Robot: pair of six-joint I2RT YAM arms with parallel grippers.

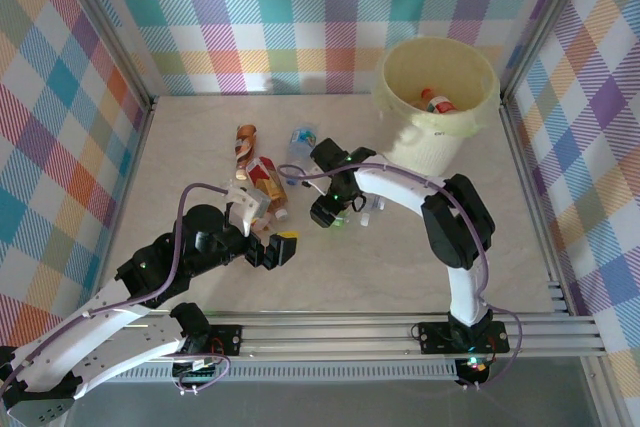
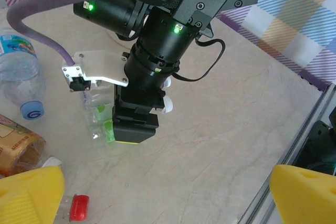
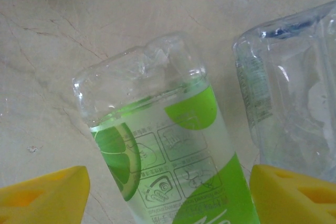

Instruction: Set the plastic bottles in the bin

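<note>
Overhead, we are seeing the right tool (image 1: 335, 209) hovering over the green-labelled bottle (image 1: 350, 219), with the bin (image 1: 440, 142) at its 1 o'clock. Left wrist: our left tool (image 2: 168, 198) is gaping wide, farther off. Right wrist: wide-spread fingers (image 3: 42, 192) are straddling the bottle, which is lying 12-to-6.

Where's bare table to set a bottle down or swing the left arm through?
Bare: the left strip between the left wall and the bottle cluster; the near-right patch between the right arm and the right wall; the far strip left of the bin. Crowded: the centre, around those bottles.
</note>
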